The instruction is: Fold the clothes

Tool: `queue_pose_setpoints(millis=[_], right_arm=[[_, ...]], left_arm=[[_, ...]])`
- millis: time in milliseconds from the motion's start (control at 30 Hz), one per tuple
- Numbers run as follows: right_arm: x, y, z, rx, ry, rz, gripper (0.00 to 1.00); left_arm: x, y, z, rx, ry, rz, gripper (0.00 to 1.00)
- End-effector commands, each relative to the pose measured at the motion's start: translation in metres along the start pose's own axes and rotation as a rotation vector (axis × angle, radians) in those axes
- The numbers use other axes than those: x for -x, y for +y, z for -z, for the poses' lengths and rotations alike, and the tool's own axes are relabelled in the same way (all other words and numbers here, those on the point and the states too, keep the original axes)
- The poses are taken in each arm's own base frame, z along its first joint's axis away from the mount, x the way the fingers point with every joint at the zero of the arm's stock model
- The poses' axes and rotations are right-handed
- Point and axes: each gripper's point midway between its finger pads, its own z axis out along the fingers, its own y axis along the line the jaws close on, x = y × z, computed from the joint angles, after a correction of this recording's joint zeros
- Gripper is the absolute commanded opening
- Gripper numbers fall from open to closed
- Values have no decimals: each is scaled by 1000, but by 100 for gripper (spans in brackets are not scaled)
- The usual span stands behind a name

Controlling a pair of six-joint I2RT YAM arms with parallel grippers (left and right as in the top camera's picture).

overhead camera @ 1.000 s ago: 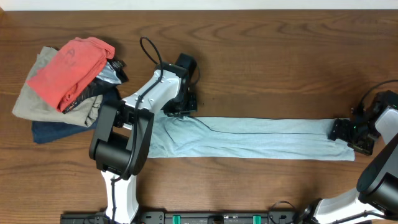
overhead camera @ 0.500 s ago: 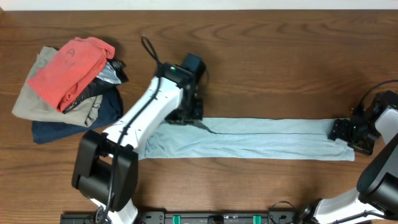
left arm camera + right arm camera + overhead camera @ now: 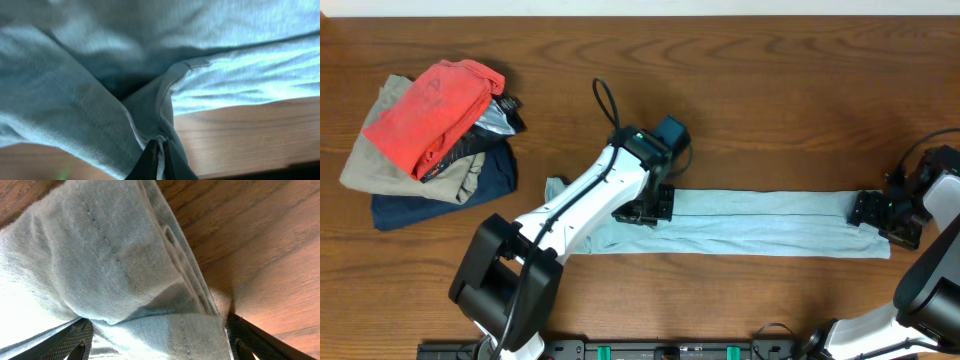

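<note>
Pale light-blue garment [image 3: 760,222] laid as long narrow strip on wooden table [image 3: 770,90], long axis left-right, spread from centre to right edge. Since a second ago, its left end carried rightward over strip by left gripper [image 3: 645,208]; right end unmoved. Left gripper clamped tight on pinched cloth fold. Right gripper [image 3: 875,215] spread wide at right end, cloth bunched between fingers; no grasp evident. Folded garment pile [image 3: 430,130] seen far left.
</note>
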Motion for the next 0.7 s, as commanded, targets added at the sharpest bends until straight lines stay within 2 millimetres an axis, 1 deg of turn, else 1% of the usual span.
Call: queue_pose_setpoints(millis=[0,100,200,233,300,367,433,533,567,667], right_arm=[[-11,-3,-9,0,37,-18,84],[-11,-3,-9,0,36,-18,84],[-11,-3,-9,0,36,-18,84],[-11,-3,-9,0,36,-18,84],[-11,-3,-9,0,36,-18,84],[-11,-3,-9,0,36,-18,84],[-11,-3,-9,0,36,-18,84],[-11,-3,-9,0,35,-19,84],[-11,-3,-9,0,36,-19,84],[-11,-3,-9,0,36,-18,84]], left_arm=[[-11,-9,-6,-13,44,22,6],[-19,-19,-7,-34,63,-1,6],[-20,-21,-8,-28,59,-13,6],[-17,-17,-8,-8,43,-14,6],[-6,-2,-8,72,-13,-9,6],[7,16,-5,165,-82,-1,6],[20,28,-1,218,-138,10,6],[32,30,0,206,-177,30,7],[35,30,1,200,-185,33,9],[41,27,1,185,-209,35,10]])
